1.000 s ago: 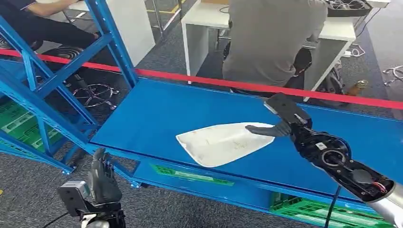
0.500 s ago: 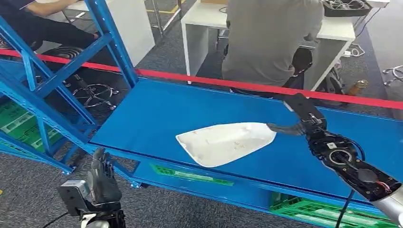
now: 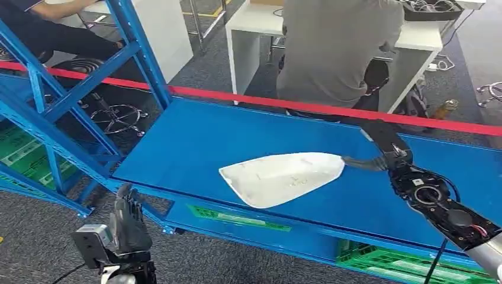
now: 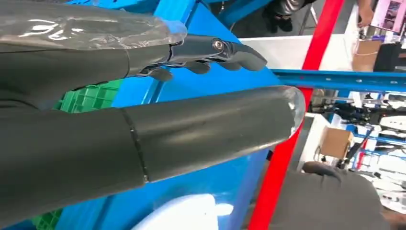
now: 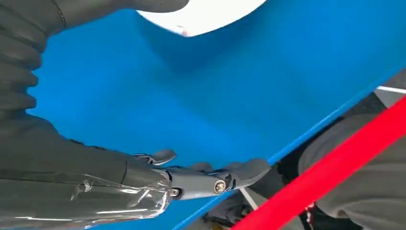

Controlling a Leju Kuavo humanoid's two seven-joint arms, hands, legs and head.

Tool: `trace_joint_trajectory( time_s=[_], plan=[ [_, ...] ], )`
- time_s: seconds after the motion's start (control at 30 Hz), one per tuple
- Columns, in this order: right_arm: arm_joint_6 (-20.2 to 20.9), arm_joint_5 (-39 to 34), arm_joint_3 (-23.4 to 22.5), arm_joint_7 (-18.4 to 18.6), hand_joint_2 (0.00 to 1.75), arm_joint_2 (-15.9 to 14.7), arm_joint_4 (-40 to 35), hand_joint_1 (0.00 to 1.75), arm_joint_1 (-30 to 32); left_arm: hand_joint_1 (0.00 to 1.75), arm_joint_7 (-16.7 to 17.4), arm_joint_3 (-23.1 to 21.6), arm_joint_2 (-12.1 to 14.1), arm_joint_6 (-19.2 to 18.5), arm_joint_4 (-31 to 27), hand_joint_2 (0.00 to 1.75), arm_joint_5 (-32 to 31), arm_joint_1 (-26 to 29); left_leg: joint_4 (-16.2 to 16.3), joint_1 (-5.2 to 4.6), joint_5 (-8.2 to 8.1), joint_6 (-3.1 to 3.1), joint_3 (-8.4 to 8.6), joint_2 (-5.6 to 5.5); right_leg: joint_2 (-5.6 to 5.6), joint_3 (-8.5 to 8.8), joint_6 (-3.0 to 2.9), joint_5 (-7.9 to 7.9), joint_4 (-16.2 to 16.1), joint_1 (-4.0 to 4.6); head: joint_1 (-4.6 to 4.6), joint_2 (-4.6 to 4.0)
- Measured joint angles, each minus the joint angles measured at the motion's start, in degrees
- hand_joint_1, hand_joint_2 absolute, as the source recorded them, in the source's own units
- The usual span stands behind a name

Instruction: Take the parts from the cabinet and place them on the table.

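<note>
From the head view, the white part (image 3: 283, 177) lies flat on the blue table (image 3: 195, 139), near its front edge, and the right hand (image 3: 379, 151) sits just beside the part's narrow end with fingers spread and nothing in them; whether the thumb tip touches the part I cannot tell. To my eye the risk is right there: a sideways brush from that thumb could nudge the light shell toward the front lip. The left hand (image 3: 127, 222) hangs low below the table edge, fingers apart and empty. In the left wrist view the left hand (image 4: 143, 120) is stretched out straight, holding nothing, with the white part (image 4: 184, 215) a pale patch beyond the thumb. In the right wrist view the right hand (image 5: 158, 177) hovers open over bare blue, the part (image 5: 203, 14) apart from its fingers; a person (image 3: 340, 50) stands close behind the red tape (image 3: 266, 102), within reach of a wide swing
</note>
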Motion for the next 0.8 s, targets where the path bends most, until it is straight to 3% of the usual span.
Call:
trace_joint_trajectory(
  time_s=[0.23, 0.4, 0.8],
  plan=[
    [4.8, -4.2, 0.0, -5.0, 1.75, 0.4, 6.9, 0.00, -2.7, 0.00, 0.0, 0.0, -0.1, -0.5, 0.0, 0.00, -0.2, -0.6, 0.0, 0.00, 0.00, 0.00, -0.01, 0.01, -0.02, 0.01, 0.00, 0.01, 0.0, 0.00, 0.04, 0.00],
    [7.8, -5.8, 1.3, -6.0, 1.75, 1.3, 11.1, 0.00, -5.2, 0.00, -0.2, 0.0, -0.6, -1.1, 0.0, 0.00, 0.2, -1.1, 0.0, 0.00, 0.01, 0.01, -0.03, -0.02, -0.02, 0.01, 0.00, 0.01, 0.0, 0.00, 0.00, 0.00],
    [10.0, -6.0, 4.5, -7.6, 1.75, 3.6, 16.4, 0.00, -9.3, 0.00, -0.3, 0.0, -1.1, -0.9, 0.1, 0.00, 0.4, -1.5, 0.0, 0.00, 0.01, 0.00, -0.05, 0.00, -0.03, 0.00, 0.00, 0.01, 0.0, 0.00, 0.07, 0.00]
  ],
)
